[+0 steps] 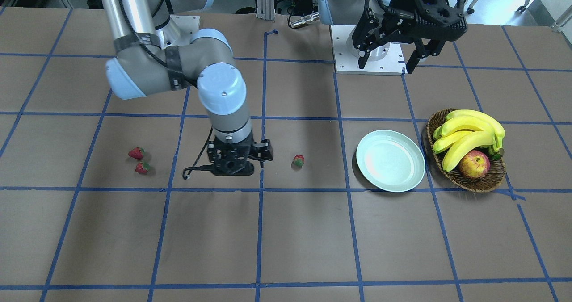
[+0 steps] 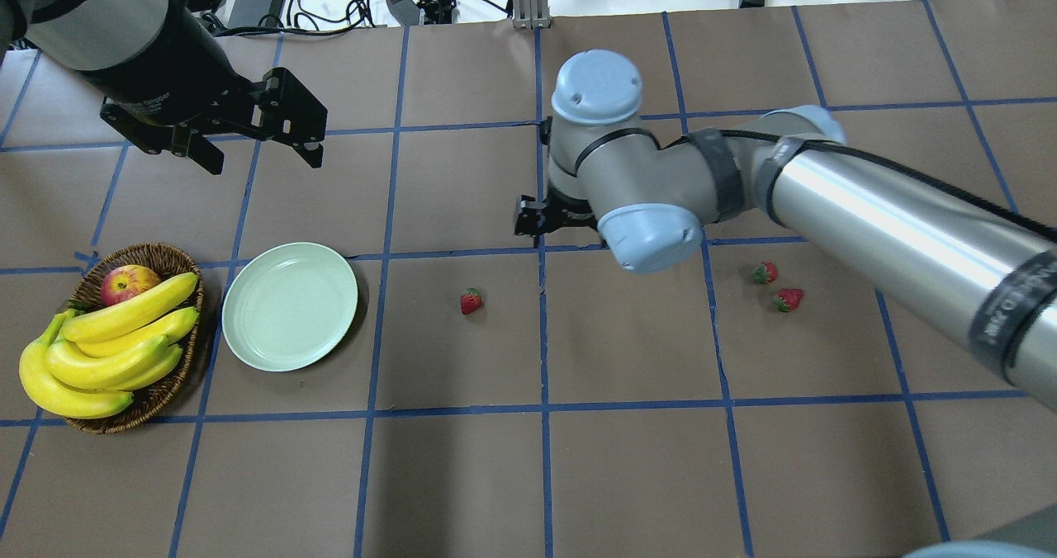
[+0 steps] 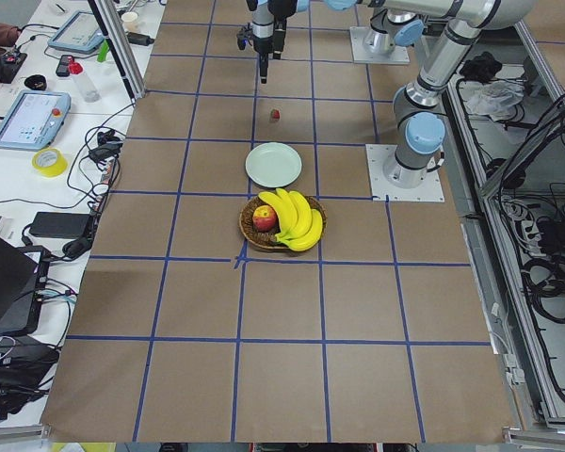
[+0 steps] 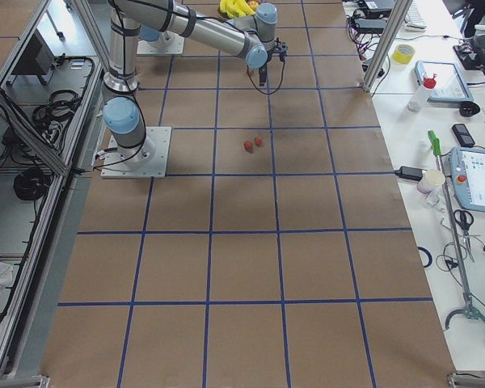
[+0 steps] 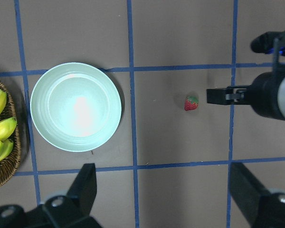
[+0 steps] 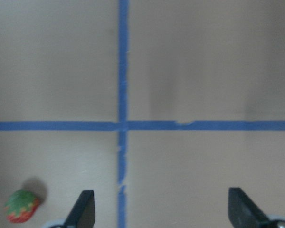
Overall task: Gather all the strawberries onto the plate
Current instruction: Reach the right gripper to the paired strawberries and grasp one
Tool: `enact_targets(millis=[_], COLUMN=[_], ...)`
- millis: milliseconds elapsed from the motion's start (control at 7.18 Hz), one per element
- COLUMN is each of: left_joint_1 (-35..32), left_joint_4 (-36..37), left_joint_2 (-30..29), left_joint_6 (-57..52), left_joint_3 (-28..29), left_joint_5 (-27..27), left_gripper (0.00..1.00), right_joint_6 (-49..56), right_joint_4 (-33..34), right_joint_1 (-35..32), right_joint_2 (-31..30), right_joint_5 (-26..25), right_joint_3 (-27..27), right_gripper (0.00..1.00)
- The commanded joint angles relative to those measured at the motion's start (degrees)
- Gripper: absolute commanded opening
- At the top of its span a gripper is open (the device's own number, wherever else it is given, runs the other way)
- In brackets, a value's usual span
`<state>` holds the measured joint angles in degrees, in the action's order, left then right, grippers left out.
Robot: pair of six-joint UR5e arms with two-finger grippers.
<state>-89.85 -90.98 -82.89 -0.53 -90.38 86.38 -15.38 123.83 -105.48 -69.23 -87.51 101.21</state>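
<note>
A robotics lab: tape-gridded table (image 3: 282,301), teach pendants (image 3: 28,118) and loose cables (image 3: 102,151) on side benches (image 3: 19,193).

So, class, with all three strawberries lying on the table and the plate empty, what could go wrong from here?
The lone small red strawberry lies off to one side of the open right hand, not between its fingers; closing here would likely miss it.
The other two small red strawberries lie close together, so grasping one may nudge the other away.

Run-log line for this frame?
plate empty | lone strawberry outside plate | two strawberries farther off, robot's right | right gripper open, near lone strawberry | left gripper open, raised
</note>
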Motion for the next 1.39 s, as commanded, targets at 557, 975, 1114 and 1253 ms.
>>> enact_targets(millis=[557, 975, 1114, 1253], left_joint_1=[0.1, -0.1, 0.0, 0.0], left_joint_4=[0.5, 0.5, 0.5, 0.5], left_joint_2=[0.3, 0.5, 0.5, 0.5], left_joint_6=[0.0, 0.0, 0.0, 0.0], left_joint_3=[0.2, 0.1, 0.0, 0.1], left_joint_5=[-0.1, -0.1, -0.1, -0.1], left_gripper=[1.00, 1.00, 1.00, 1.00], right_joint_6=[27.7, 28.6, 28.5, 28.5], right_joint_4=[3.4, 9.6, 9.6, 9.6], right_joint_1=[22.8, 22.9, 22.8, 22.8], right_joint_2=[-2.9, -2.8, -2.7, -2.7], right_joint_5=[-4.2, -4.9, -4.9, -4.9], right_joint_3=[11.0, 17.3, 17.4, 17.4], right_gripper=[0.90, 0.82, 0.72, 0.48])
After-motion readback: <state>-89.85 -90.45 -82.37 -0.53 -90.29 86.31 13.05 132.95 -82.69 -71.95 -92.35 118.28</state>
